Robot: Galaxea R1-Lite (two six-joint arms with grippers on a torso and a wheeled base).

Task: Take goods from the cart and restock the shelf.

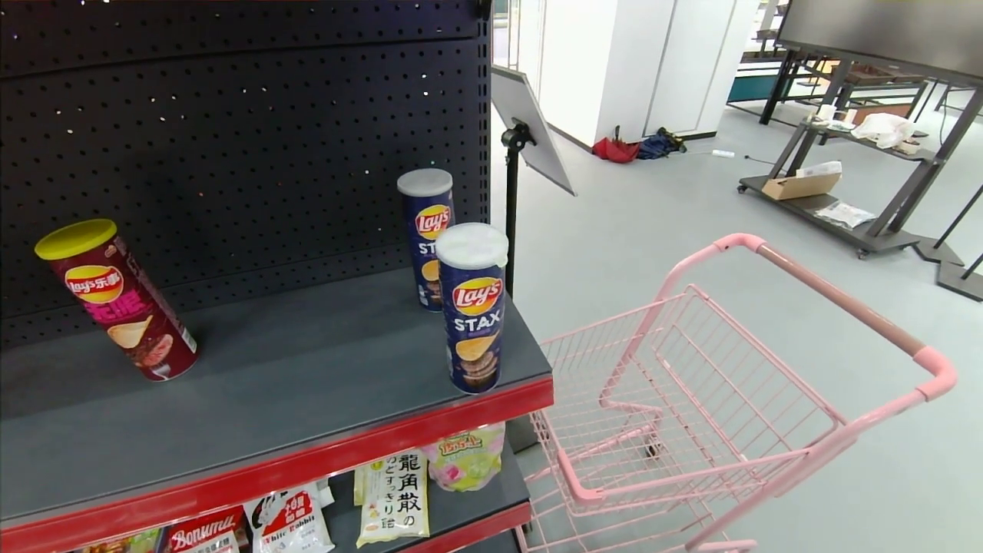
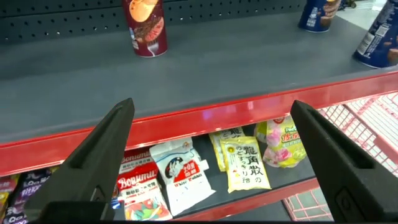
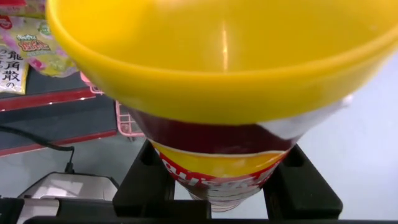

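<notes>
Clasping yellow-lidded can, right gripper

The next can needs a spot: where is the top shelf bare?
Bare: the wide stretch of shelf between the red can and the front blue can, from pegboard to front edge; also the corner before the red can. Crowded: the right end, where the back blue can stands behind the front one.
</notes>
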